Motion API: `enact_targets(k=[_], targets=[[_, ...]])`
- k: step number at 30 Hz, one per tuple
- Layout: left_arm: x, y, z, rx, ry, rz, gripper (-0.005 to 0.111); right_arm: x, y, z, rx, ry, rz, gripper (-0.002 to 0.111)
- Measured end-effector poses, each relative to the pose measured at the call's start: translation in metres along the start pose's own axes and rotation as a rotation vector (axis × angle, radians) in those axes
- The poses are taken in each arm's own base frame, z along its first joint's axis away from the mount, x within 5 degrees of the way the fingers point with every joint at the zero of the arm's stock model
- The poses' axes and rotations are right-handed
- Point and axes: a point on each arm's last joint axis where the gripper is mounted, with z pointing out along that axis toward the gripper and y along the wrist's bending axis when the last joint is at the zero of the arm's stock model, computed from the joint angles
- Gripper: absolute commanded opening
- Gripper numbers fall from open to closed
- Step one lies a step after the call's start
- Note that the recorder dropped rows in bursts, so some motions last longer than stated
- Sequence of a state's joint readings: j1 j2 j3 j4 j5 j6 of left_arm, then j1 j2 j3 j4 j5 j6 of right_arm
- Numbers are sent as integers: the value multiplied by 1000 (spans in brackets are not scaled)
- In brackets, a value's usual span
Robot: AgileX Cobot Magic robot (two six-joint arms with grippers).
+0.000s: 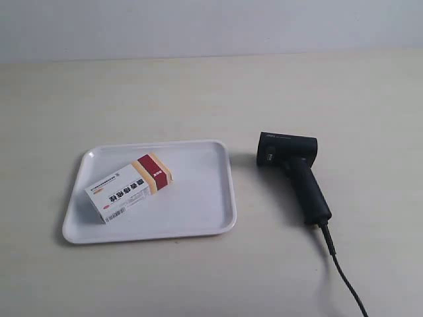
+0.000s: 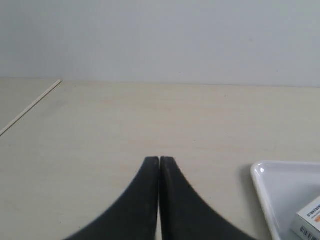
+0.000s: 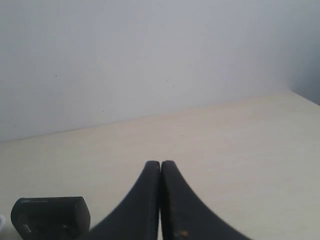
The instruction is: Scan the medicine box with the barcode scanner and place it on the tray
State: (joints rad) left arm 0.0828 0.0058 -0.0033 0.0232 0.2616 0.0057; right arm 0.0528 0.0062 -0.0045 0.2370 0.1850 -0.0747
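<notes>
The medicine box [image 1: 131,186] lies flat inside the white tray [image 1: 198,218], toward its left half, red and tan band pointing away. The black barcode scanner [image 1: 295,172] lies on its side on the table to the right of the tray, its cable [image 1: 344,277] trailing to the bottom edge. No arm shows in the exterior view. My left gripper [image 2: 159,159] is shut and empty above bare table, with the tray's corner [image 2: 260,175] and a box corner [image 2: 310,220] off to one side. My right gripper [image 3: 160,163] is shut and empty, the scanner head [image 3: 50,216] beside it.
The pale wooden table [image 1: 211,92] stretches out behind the tray and scanner to a plain light wall. A thin seam [image 2: 30,107] marks the tabletop in the left wrist view.
</notes>
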Motion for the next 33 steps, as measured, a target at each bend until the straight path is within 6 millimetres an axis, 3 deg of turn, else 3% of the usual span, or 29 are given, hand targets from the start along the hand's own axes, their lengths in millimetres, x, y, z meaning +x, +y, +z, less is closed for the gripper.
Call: enact_targets(k=[16,33], targets=[[0,0,0,0,0,0,3,4,-2,0,26,48,-2,1],[0,0,0,0,0,0,3,6,2,0,-63,69,-42,1]])
